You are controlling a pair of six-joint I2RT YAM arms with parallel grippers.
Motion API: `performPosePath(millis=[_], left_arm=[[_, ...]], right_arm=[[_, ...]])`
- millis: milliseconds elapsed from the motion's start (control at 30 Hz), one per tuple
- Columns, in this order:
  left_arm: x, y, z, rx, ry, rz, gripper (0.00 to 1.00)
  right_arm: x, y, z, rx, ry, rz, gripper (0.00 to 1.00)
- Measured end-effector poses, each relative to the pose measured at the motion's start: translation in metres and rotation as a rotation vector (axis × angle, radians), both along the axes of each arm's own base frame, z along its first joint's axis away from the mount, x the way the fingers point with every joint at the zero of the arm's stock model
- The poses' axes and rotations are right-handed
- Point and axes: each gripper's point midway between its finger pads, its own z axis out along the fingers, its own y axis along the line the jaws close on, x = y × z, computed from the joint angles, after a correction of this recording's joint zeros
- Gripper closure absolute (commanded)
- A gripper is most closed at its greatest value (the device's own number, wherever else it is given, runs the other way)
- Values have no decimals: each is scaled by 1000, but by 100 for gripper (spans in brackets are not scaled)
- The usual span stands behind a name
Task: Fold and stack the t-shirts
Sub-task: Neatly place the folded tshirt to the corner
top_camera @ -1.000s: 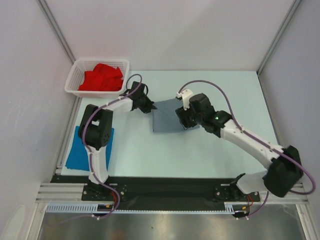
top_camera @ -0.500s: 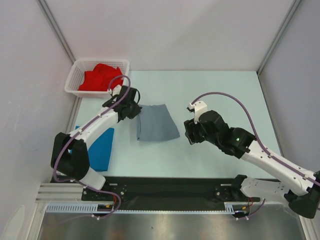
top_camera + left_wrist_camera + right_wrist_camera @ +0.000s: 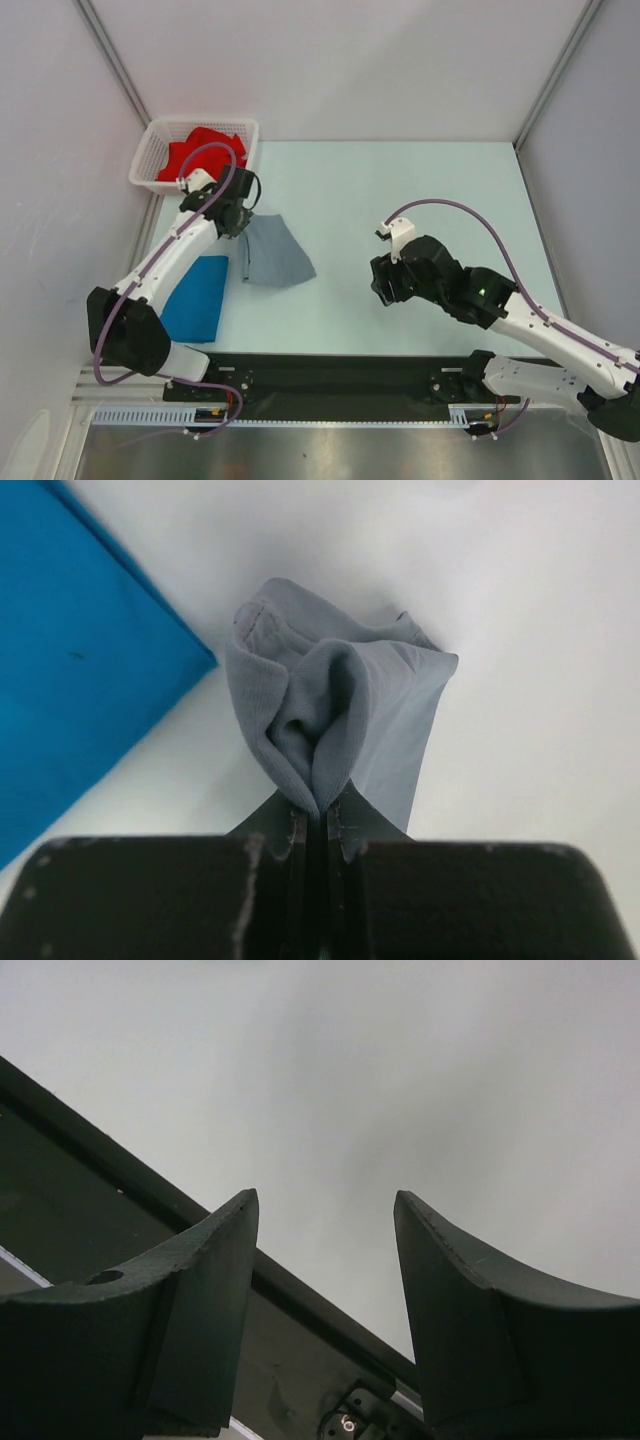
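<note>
The folded slate grey t-shirt hangs over the table left of centre, and my left gripper is shut on its far left edge. In the left wrist view the grey cloth bunches up from between the closed jaws of my left gripper. The folded bright blue t-shirt lies flat at the near left and shows at the left of the wrist view. The red t-shirt is crumpled in the basket. My right gripper is open and empty over bare table, also in its wrist view.
The white mesh basket stands at the far left corner, just behind my left arm. The black rail runs along the near table edge and shows under my right gripper. Walls close in the table on three sides.
My left gripper has carried the grey t-shirt left, toward the blue one. My right gripper has drawn back from the grey shirt toward the near right.
</note>
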Motion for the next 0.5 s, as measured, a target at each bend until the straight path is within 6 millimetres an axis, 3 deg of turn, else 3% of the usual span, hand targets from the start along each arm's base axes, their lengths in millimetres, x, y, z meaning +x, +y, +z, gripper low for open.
performPosePath(millis=[300,500], left_arm=[[-3,54,16,74,19,141,100],[7,77,46,108,-30,179,100]], right_arm=[[-2,9,-4,2,15,42,39],[-2,12,-5,4,17,58,39]])
